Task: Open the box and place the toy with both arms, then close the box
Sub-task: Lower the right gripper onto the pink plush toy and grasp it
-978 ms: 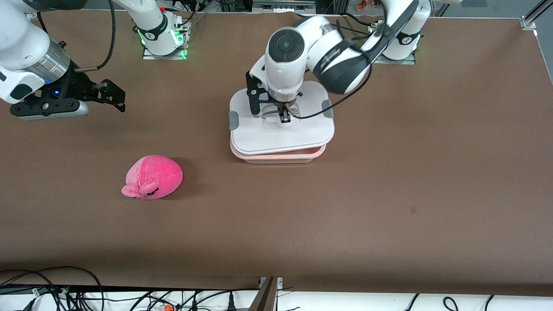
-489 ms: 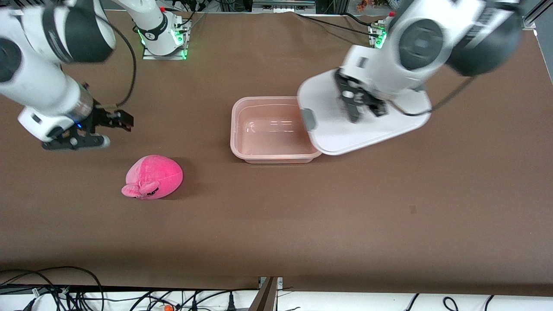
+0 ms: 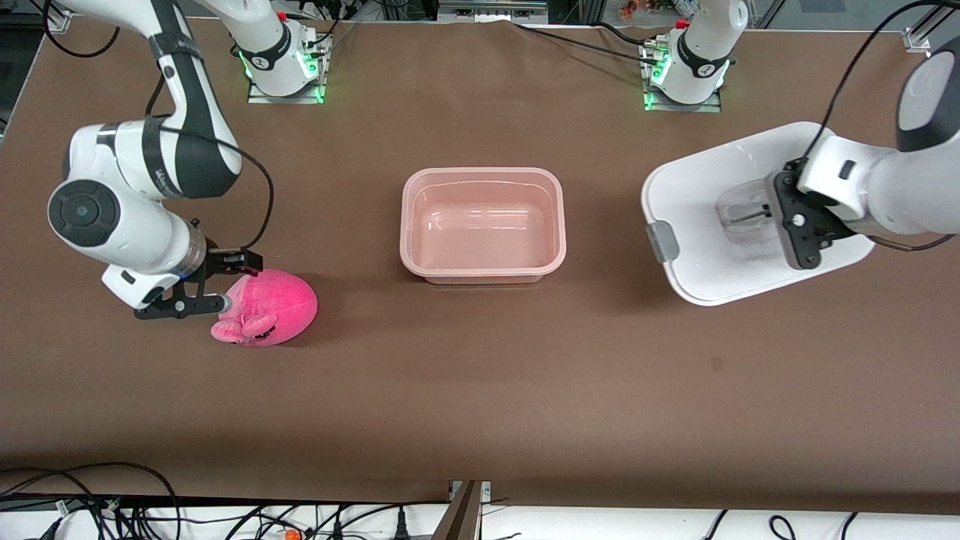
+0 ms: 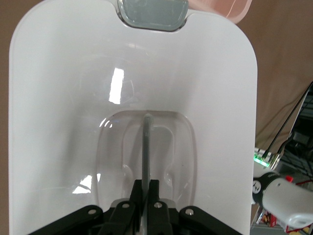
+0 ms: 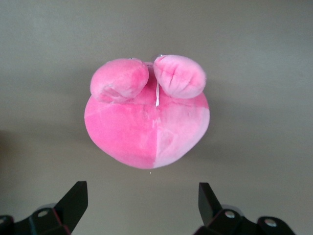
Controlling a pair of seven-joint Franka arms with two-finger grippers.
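The pinkish tub [image 3: 409, 225] of the box stands open and empty at mid-table. Its white lid [image 3: 705, 255] is off and hangs tilted over the table toward the left arm's end. My left gripper [image 3: 780, 217] is shut on the lid's clear handle [image 4: 145, 142]; the left wrist view shows the lid [image 4: 54, 122] and my left gripper [image 4: 146, 188] pinching the handle's bar. The pink plush toy [image 3: 270, 306] lies on the table toward the right arm's end. My right gripper [image 3: 232, 283] is open well above the toy. In the right wrist view the toy [image 5: 146, 122] lies ahead of my right gripper [image 5: 142, 196].
A grey clip [image 3: 663, 241] sits on the lid's edge that faces the tub. The arm bases [image 3: 281, 56] stand along the table's back edge. Cables [image 3: 90, 502] run under the edge nearest the front camera.
My left arm has carried the lid farther from the tub toward the left arm's end. My right gripper has come down toward the toy but is still well above it.
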